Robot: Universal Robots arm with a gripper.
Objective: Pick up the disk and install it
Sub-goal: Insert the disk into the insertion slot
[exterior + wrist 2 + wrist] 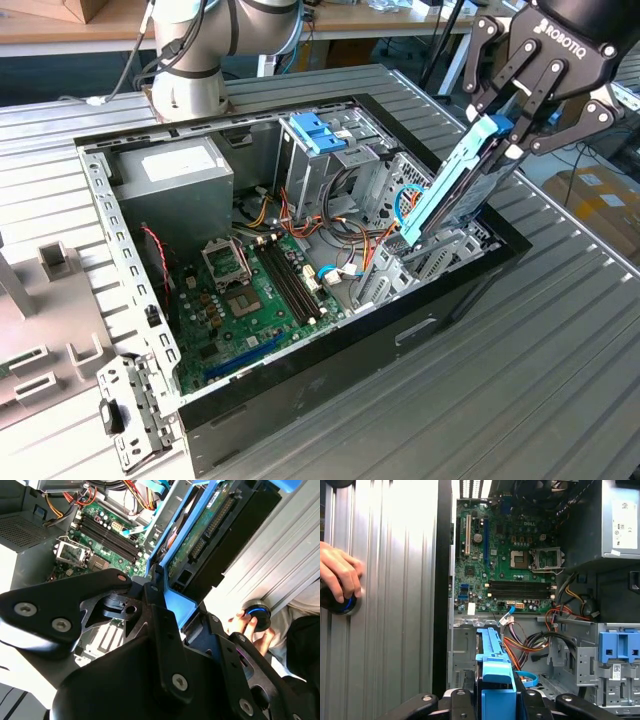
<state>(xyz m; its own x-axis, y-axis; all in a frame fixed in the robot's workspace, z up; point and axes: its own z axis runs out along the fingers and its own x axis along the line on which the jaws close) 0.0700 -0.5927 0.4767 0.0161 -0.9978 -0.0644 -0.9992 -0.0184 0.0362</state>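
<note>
The gripper is pinching the top end of the disk. The disk hangs down from it on a slant. Its low end pokes into the metal cage of the open computer case, right under the gripper.

I think the disk is hard and stiff, a bit heavy, and would break if bumped. Its blue plastic frame looks like the best place to hold, at the end.

A white label with small print sits on the grey power box, far from the gripper. The gripper's body has white letters too.
</note>
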